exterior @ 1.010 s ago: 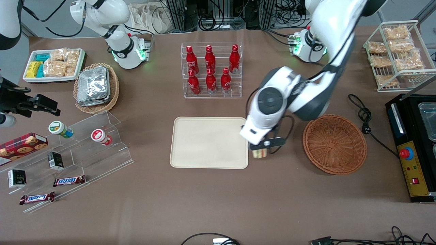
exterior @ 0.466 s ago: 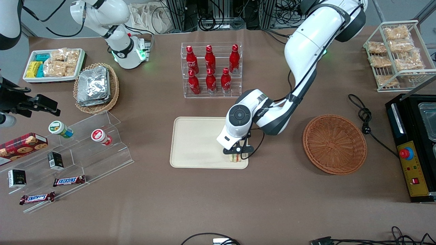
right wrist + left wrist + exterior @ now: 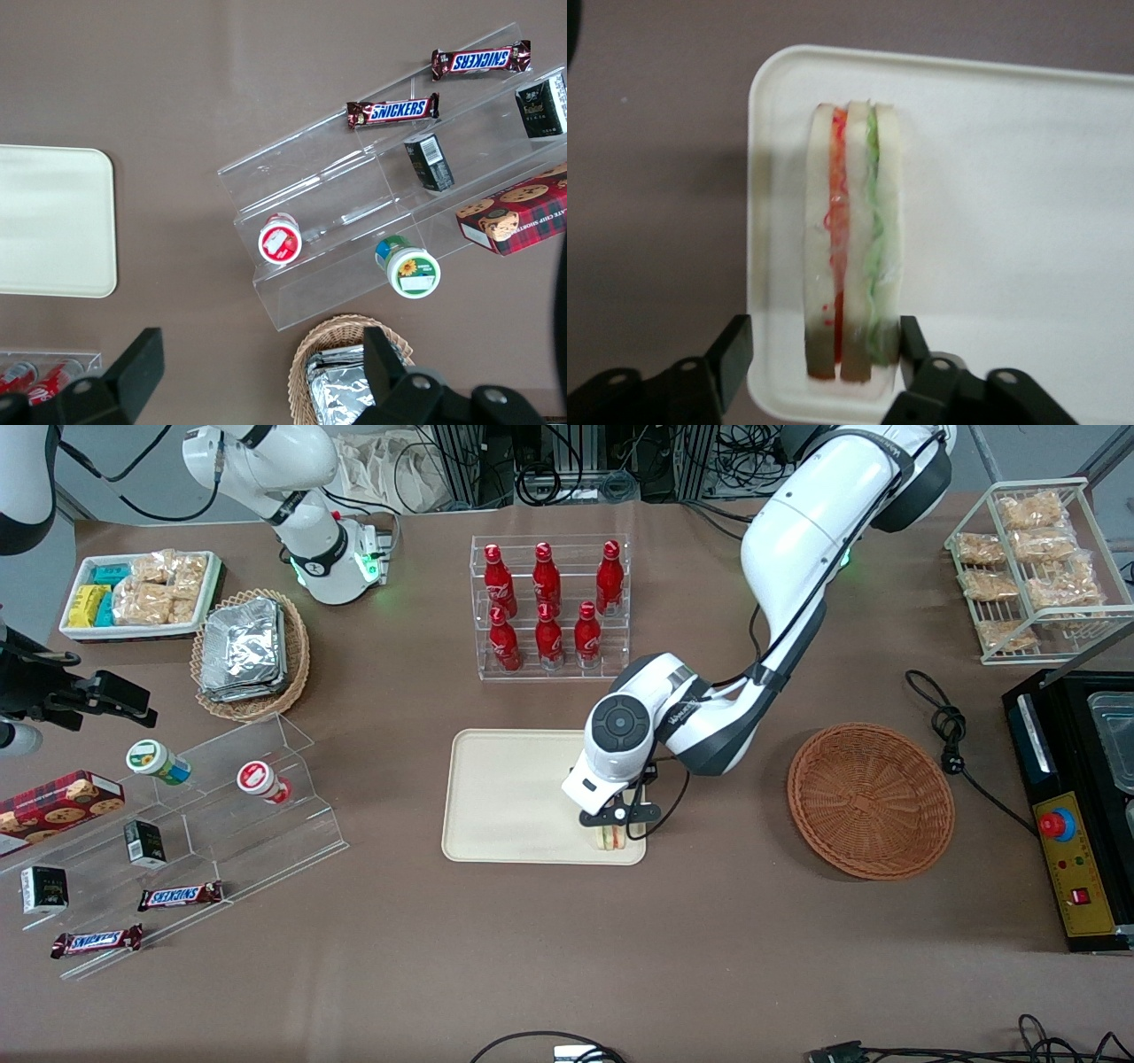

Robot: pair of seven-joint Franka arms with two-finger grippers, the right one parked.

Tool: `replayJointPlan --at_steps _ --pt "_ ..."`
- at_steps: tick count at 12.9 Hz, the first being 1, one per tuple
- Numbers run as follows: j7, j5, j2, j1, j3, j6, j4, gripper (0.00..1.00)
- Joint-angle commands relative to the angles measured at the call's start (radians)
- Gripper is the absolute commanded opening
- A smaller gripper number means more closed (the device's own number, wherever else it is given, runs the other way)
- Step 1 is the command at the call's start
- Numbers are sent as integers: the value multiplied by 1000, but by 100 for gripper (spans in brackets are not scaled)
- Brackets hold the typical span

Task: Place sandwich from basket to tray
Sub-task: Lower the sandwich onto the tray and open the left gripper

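The sandwich point(image 3: 608, 838) point(image 3: 850, 239) stands on its edge on the cream tray point(image 3: 514, 797) point(image 3: 1010, 221), in the tray's corner nearest the front camera and the basket. My gripper point(image 3: 617, 831) point(image 3: 822, 347) is low over it and open. Its fingers straddle the sandwich's end: one finger stands clearly apart from the bread, the other is close against the green-filled side. The reddish-brown wicker basket point(image 3: 870, 802) sits empty on the table toward the working arm's end, apart from the tray.
A clear rack of red bottles point(image 3: 549, 607) stands farther from the camera than the tray. Toward the parked arm's end are a tan basket of foil packets point(image 3: 251, 651) and an acrylic snack shelf point(image 3: 221, 797). A black machine point(image 3: 1076, 806) and cable point(image 3: 948, 731) lie past the basket.
The arm carried the sandwich from just off the tray's edge, on the basket's side, onto the tray's corner. It is moving now.
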Motion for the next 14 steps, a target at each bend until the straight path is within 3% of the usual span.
replayJointPlan --at_steps 1,6,9,11,14 --pt "8 15 -106 -9 10 -139 -3 100" --pt "-23 21 -258 14 14 -237 -46 100" --pt "5 22 -446 80 10 -164 -277 100" --pt "101 1 -577 133 10 -162 -374 100" --pt "362 -68 -706 285 13 -237 -392 100"
